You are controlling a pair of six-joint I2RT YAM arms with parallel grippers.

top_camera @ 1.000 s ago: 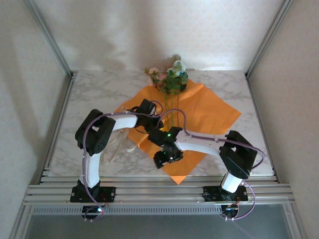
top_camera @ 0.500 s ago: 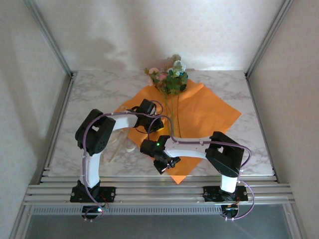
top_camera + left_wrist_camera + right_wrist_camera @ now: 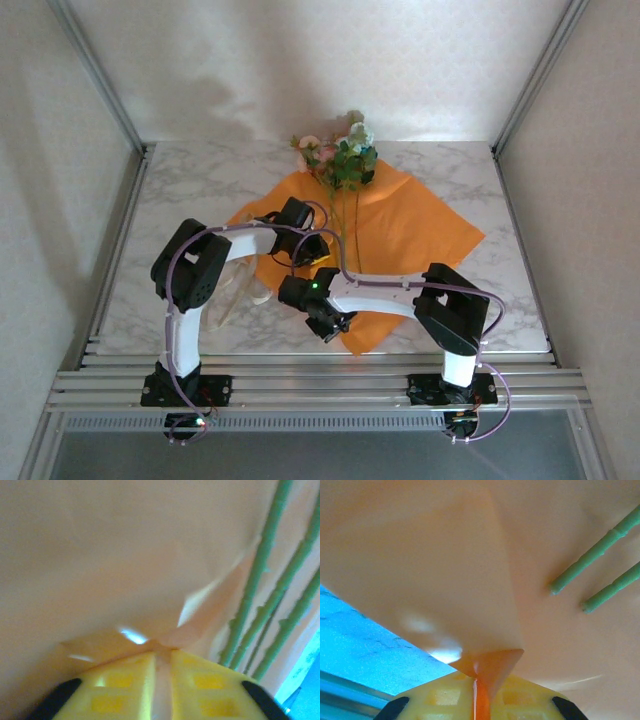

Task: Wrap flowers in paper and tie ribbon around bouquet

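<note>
The orange paper [image 3: 410, 225] lies spread on the marble table. The flowers [image 3: 345, 155] rest on its far corner, and their green stems [image 3: 345, 225] run toward me down its middle. My left gripper [image 3: 312, 247] sits on the paper just left of the stems [image 3: 260, 580], its yellow fingers [image 3: 125, 680] nearly together with a raised crease of paper [image 3: 100, 555] between them. My right gripper [image 3: 333, 325] is at the paper's near left edge, shut on a folded-up flap of paper [image 3: 492, 665]. Two stem ends [image 3: 592, 560] lie beyond it. The pale ribbon [image 3: 232, 295] lies under the left arm.
The marble table [image 3: 180, 200] shows bare left of the paper and beside the right gripper [image 3: 360, 650]. Aluminium rails [image 3: 320, 380] run along the near edge. Slanted frame posts [image 3: 95, 75] stand at both back corners.
My right gripper has turned in place at the paper's near left edge and closed on it, lifting a flap. The left arm has stayed in place.
</note>
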